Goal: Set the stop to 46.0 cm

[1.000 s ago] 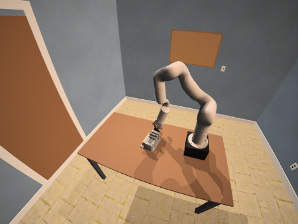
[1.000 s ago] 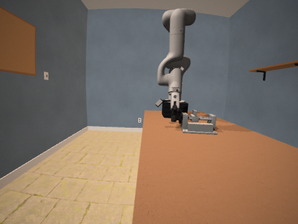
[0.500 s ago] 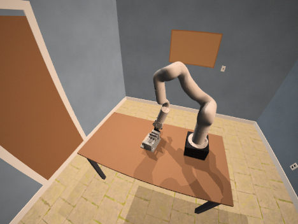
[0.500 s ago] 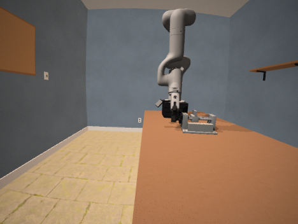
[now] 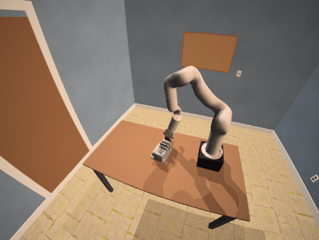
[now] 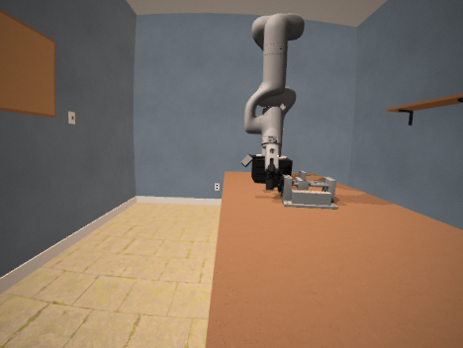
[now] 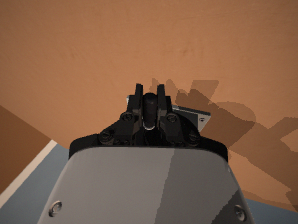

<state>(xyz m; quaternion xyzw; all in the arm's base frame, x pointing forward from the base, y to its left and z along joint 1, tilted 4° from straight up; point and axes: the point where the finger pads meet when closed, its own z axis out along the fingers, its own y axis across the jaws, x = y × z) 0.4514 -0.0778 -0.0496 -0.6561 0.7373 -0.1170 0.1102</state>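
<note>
The wrist view is showing the gripper (image 5: 168, 138) (image 6: 272, 186) (image 7: 149, 93) gripping a dark rounded handle (image 7: 150, 106) between narrowly spaced fingers; the exterior view is hiding that grip but revealing the grey stop fixture's (image 5: 161, 154) (image 6: 311, 198) (image 7: 200, 119) uprights. The fixture is sitting on the table (image 5: 126, 150) (image 6: 317, 277) (image 7: 150, 40).

The arm (image 6: 275, 64) reaches down beside a grey slotted fixture (image 6: 311, 198); both stand over a brown table (image 6: 317, 267).

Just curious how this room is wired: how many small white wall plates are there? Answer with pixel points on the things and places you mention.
2: one plate (image 5: 238, 73) (image 6: 71, 118) beside the orange board (image 5: 209, 52) (image 6: 27, 64), another plate (image 5: 314, 178) (image 6: 217, 187) low on the wall beyond the robot. More may be hidden.
</note>
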